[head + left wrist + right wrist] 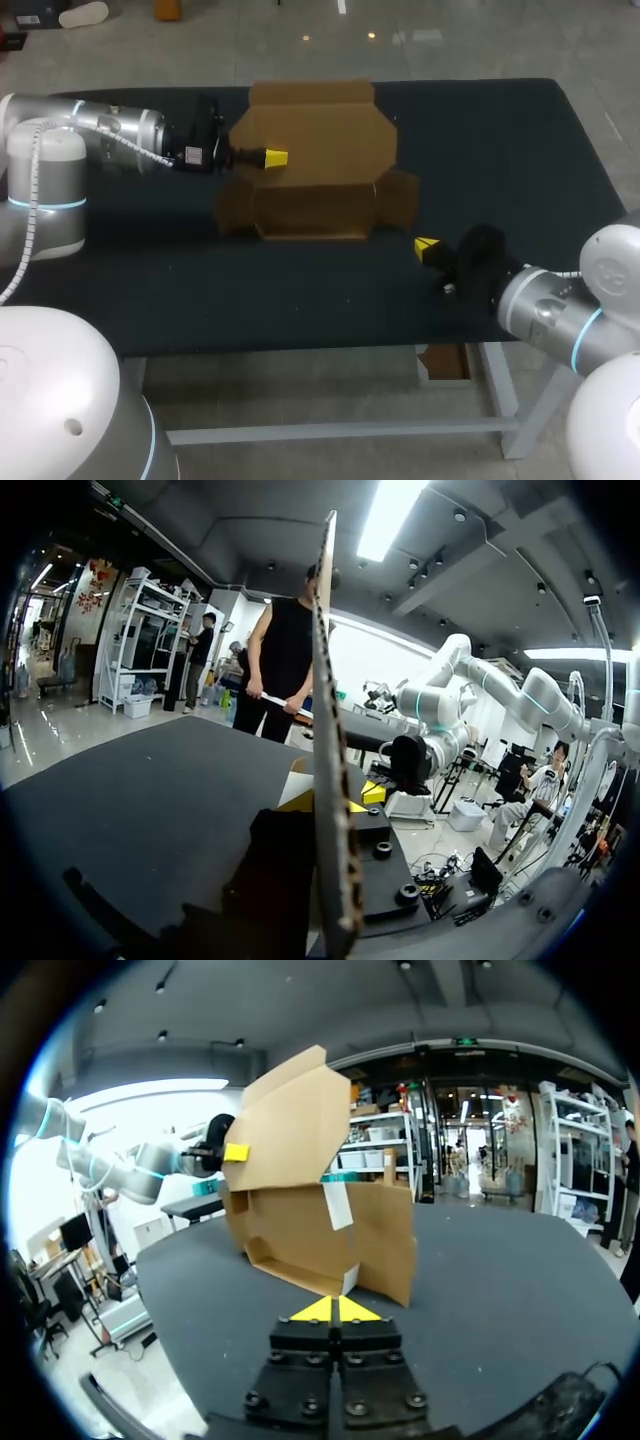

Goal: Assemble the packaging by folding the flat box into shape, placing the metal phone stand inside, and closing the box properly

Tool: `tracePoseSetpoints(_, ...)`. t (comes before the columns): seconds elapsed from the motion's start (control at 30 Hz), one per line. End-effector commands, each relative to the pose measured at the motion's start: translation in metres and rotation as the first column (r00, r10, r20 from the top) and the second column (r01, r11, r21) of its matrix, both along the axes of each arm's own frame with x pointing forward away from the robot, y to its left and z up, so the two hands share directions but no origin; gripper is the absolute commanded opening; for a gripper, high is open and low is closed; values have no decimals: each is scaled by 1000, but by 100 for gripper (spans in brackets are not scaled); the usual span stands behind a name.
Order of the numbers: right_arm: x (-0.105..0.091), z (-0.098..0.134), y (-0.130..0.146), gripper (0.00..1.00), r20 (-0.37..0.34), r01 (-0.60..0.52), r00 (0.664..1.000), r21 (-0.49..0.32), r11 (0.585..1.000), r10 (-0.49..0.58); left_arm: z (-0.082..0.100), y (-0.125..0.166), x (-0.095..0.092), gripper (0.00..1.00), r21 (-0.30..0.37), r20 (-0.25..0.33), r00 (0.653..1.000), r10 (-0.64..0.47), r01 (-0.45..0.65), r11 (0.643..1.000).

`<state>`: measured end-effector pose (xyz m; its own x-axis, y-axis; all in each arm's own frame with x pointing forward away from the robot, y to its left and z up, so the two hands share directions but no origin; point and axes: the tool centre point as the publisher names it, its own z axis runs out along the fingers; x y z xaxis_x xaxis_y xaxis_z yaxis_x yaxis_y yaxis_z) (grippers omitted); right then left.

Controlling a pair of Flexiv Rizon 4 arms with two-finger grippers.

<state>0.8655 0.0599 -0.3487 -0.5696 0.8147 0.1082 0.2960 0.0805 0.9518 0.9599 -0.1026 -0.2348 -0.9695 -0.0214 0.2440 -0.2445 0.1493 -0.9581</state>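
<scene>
A brown cardboard box (pixel 315 160), partly folded with its flaps spread, lies in the middle of the table. My left gripper (pixel 272 157) comes in from the left and is shut on the box's raised upper panel. In the left wrist view that panel (pixel 328 680) runs edge-on between the yellow tips of my left gripper (pixel 330 802). My right gripper (pixel 427 246) is shut on nothing, low over the table, off the box's front right corner. In the right wrist view my right gripper (pixel 336 1310) points at the box (pixel 300 1130), a short way ahead of it. I see no metal phone stand in any view.
The dark table top (pixel 500 150) stretches bare to the right of the box and in front of it. Its front edge (pixel 330 348) runs close below my right gripper.
</scene>
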Motion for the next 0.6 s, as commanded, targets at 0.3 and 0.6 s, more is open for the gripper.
tracePoseSetpoints(0.3,4,-2,2,0,-9,-9,1000,1,1000,9,-1,0,-6,0,23,9,1000,8,-9,1000)
tracePoseSetpoints(0.6,3,-3,2,0,-12,-8,1000,1,1000,8,-2,1,-5,0,25,7,1000,12,-13,1000)
